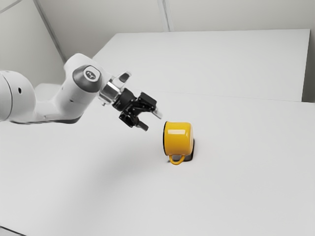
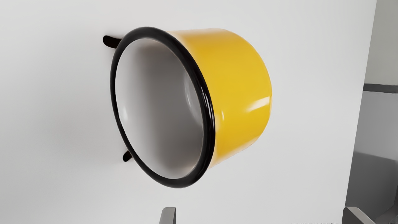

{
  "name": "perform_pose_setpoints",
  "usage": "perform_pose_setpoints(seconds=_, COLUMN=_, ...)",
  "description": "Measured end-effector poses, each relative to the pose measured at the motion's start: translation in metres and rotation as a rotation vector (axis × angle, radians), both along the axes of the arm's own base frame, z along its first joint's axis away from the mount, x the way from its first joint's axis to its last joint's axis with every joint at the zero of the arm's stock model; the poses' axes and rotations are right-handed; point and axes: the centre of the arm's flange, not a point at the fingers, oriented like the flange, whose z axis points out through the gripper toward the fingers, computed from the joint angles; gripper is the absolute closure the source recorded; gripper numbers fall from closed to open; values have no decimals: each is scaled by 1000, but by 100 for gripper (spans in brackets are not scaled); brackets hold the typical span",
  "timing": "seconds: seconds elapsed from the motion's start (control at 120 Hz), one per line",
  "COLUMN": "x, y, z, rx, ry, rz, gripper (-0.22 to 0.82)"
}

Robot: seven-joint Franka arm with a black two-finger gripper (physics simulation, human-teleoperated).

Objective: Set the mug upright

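The white table spreads under everything; over it the pale arm reaches in from the exterior view's left, its black gripper near the yellow mug but apart from it; the mug lies on its side on the table – mouth toward the gripper, base toward the exterior view's right; its black rim circles a pale inside; the gripper's fingers stand wide apart, open – neither touches the mug; the small yellow handle juts from the mug's side, near the rim.
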Motion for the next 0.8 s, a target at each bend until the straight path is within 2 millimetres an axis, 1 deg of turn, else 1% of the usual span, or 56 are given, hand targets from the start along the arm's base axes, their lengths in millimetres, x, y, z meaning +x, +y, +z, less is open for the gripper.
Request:
perform_pose_setpoints(seconds=0.333, x=9, y=-2, z=-39, rx=-142, ry=-70, rz=-1, gripper=3)
perform_pose_setpoints(seconds=0.467, x=9, y=-3, z=-58, rx=-193, ry=-100, rz=-3, gripper=3)
perform_pose_setpoints(seconds=0.658, x=7, y=-6, z=-76, rx=-267, ry=-165, rz=1, gripper=3)
perform_pose_setpoints(seconds=0.8, x=5, y=-8, z=-86, rx=-309, ry=-217, rz=1, gripper=4)
